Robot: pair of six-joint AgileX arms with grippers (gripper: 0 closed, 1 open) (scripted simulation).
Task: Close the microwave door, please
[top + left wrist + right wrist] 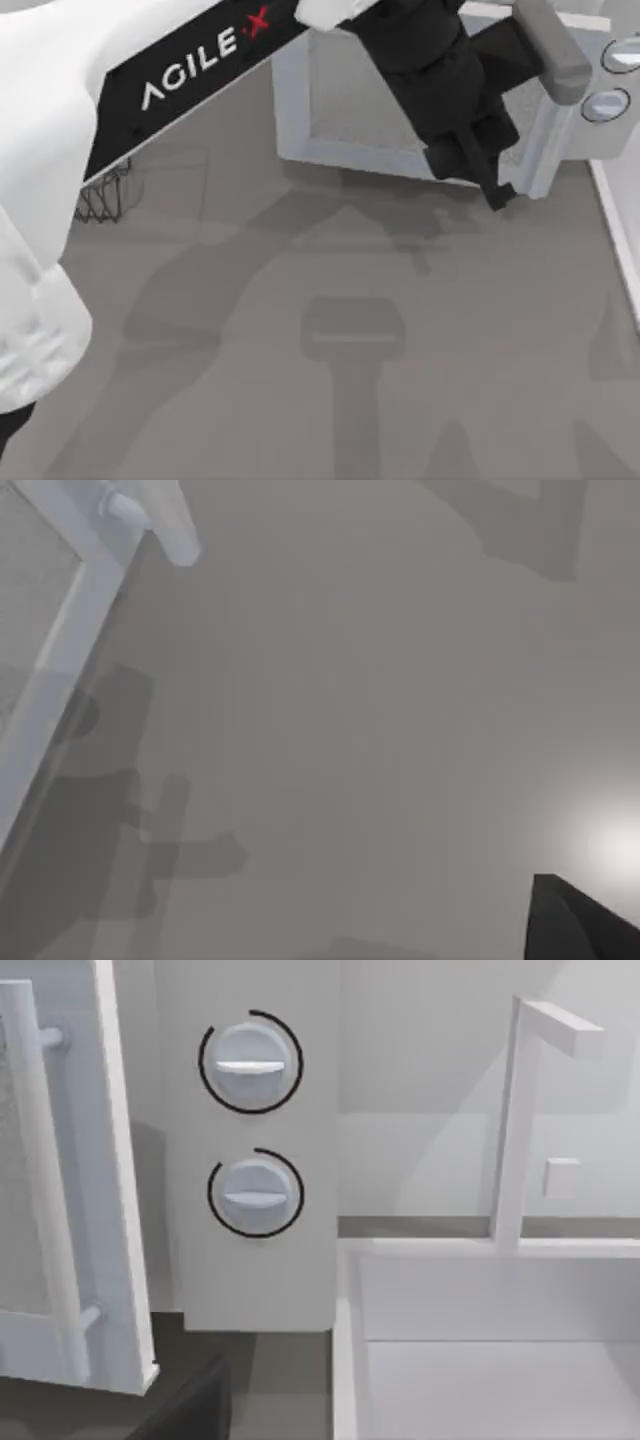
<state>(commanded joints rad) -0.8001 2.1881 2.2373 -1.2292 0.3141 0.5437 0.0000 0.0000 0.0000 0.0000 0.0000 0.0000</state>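
Near the table's far right edge, left gripper [497, 190], finger spacing indiscernible, could slip off the thick white windowed microwave door [400, 100], leaving it ajar.

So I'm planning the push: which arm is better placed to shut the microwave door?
Left, probably. The left gripper is at the microwave door's lower edge near its handle. The right wrist view faces the microwave's knobs from farther off.
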